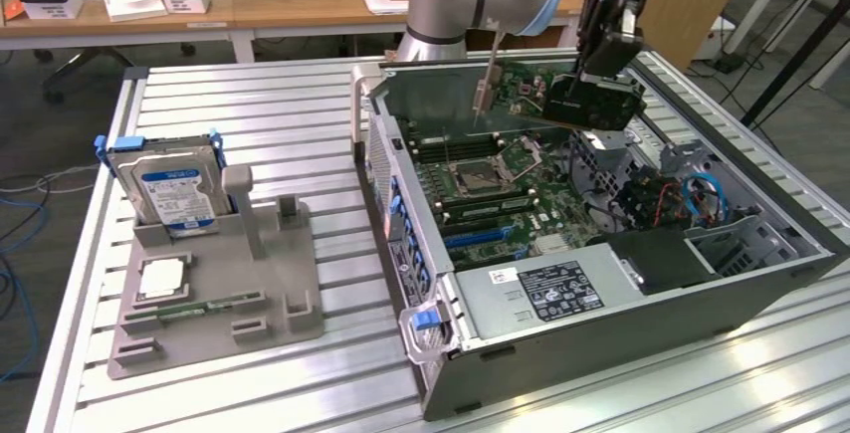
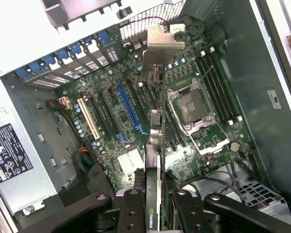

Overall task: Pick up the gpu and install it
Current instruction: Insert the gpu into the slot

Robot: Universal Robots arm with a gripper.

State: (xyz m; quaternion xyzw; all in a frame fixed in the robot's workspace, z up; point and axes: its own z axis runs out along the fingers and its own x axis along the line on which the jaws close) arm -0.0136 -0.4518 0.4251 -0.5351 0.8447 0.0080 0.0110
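Observation:
My gripper [image 1: 598, 73] is shut on the gpu [image 1: 574, 101], a dark card with a green board and a silver bracket at the end toward the exterior view's left. I hold it in the air above the far end of the open computer case [image 1: 743, 284], over the motherboard [image 1: 485, 189]. In the wrist view the gpu [image 2: 156, 131] is seen edge-on between my gripper [image 2: 155, 216] fingers [image 2: 131, 211]. Its silver bracket [image 2: 162, 41] points toward the case's slotted rear wall. The long blue slot [image 2: 128, 109] lies just beside the card's edge, apart from it.
A grey fixture [image 1: 266, 284] on the exterior view's left carries an upright hard drive [image 1: 166, 189] and a flat memory stick [image 1: 199, 306]. Inside the case are the CPU socket [image 2: 194, 107], a power supply [image 1: 558, 289] and cables [image 1: 664, 199]. Desks stand behind the table.

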